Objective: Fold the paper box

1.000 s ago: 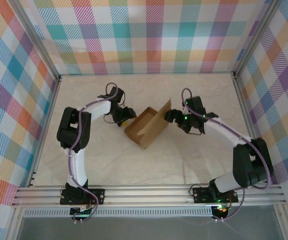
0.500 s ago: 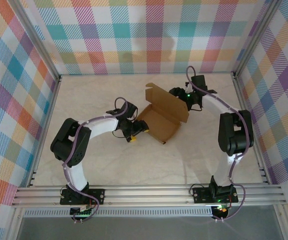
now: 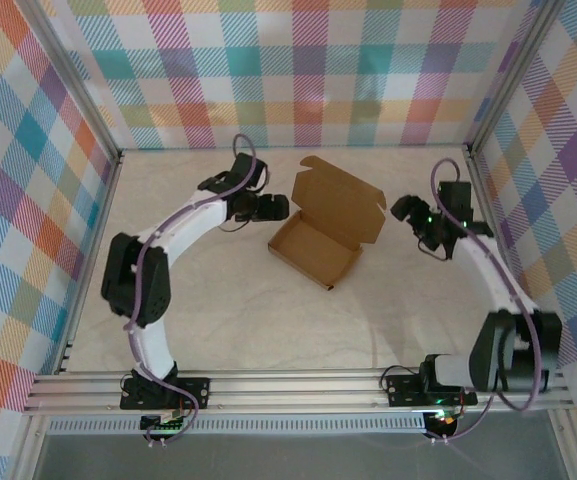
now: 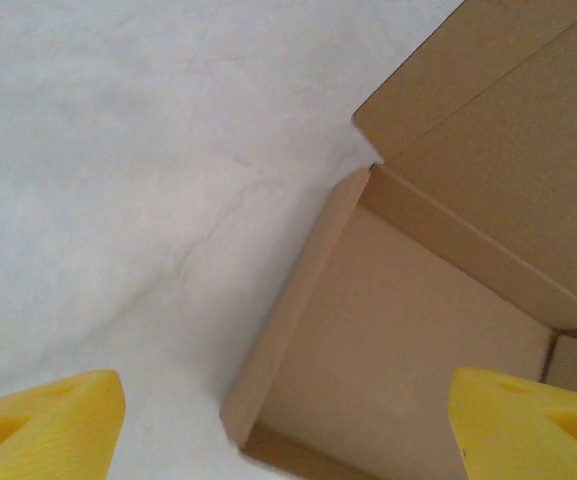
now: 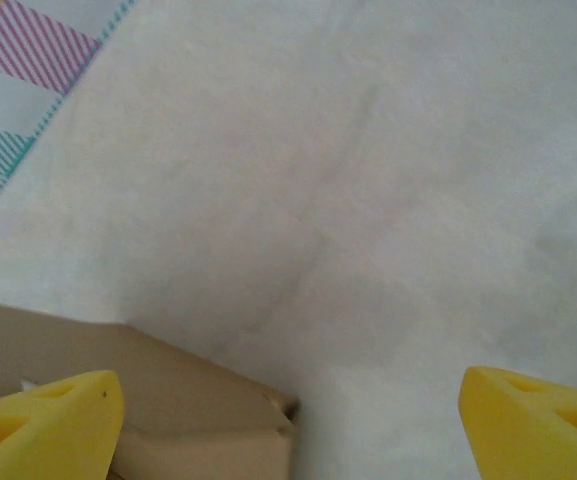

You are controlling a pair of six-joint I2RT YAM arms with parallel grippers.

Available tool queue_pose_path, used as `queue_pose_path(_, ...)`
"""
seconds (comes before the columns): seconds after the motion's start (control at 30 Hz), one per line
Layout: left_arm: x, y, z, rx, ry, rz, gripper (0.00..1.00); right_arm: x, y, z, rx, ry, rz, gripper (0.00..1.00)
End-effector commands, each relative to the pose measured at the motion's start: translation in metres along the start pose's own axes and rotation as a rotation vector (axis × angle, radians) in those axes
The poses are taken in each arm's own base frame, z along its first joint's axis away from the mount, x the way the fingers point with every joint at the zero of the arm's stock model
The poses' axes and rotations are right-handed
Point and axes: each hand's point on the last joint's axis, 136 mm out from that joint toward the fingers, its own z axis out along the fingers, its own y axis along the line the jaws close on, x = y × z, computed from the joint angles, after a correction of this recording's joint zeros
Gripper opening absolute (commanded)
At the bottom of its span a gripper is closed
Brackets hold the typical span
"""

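Note:
The paper box (image 3: 315, 249) is a brown cardboard tray lying mid-table, its lid (image 3: 340, 202) raised and leaning toward the back right. My left gripper (image 3: 277, 208) hovers just off the box's back-left corner, open and holding nothing. In the left wrist view, the left gripper (image 4: 288, 430) has wide-spread yellow fingertips (image 4: 48, 430) framing the tray's short wall (image 4: 290, 322) and floor. My right gripper (image 3: 400, 208) is open to the right of the lid, clear of it. In the right wrist view, the right gripper (image 5: 288, 425) has a box corner (image 5: 203, 410) near its left fingertip.
The pale table (image 3: 218, 320) is enclosed by plaid walls (image 3: 28, 200) on the left, back and right. An aluminium rail (image 3: 298, 388) carrying both arm bases runs along the near edge. There is free surface in front of the box.
The left gripper rose from the box's near-left side to its back-left corner and spread wider. The right gripper let the lid go and drew off to the right. The box has settled, lid open.

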Motion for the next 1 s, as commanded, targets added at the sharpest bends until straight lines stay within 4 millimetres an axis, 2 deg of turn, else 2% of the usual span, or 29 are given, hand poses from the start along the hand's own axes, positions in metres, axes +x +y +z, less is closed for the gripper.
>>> queue_pose_path(0.0,0.025,0.012,0.034,-0.002,0.179,0.173,0.81,0.024,-0.028,-0.018,0.066,-0.023,0.053,0.85)
queue_pose_path(0.1,0.031,0.005,0.054,0.056,0.239,0.155,0.79,0.048,-0.031,-0.032,0.026,-0.002,0.066,0.84)
queue_pose_path(0.23,0.041,0.002,0.069,0.084,0.281,0.107,0.73,0.081,-0.024,-0.037,-0.017,0.027,0.046,0.83)
queue_pose_path(0.37,0.051,-0.002,0.072,0.115,0.308,0.038,0.61,0.111,-0.003,-0.022,-0.047,0.099,-0.026,0.81)
queue_pose_path(0.5,0.066,-0.002,0.068,0.12,0.341,-0.075,0.5,0.136,0.01,0.005,0.005,0.188,-0.099,0.7)
queue_pose_path(0.7,0.104,-0.003,0.056,0.098,0.371,-0.257,0.41,0.15,0.012,0.032,0.064,0.257,-0.158,0.52)
queue_pose_path(0.8,0.122,-0.016,0.049,0.118,0.383,-0.304,0.4,0.152,0.013,0.04,0.079,0.287,-0.206,0.5)
queue_pose_path(0.97,0.135,-0.045,0.043,0.163,0.38,-0.303,0.4,0.158,0.017,0.051,0.077,0.341,-0.244,0.49)
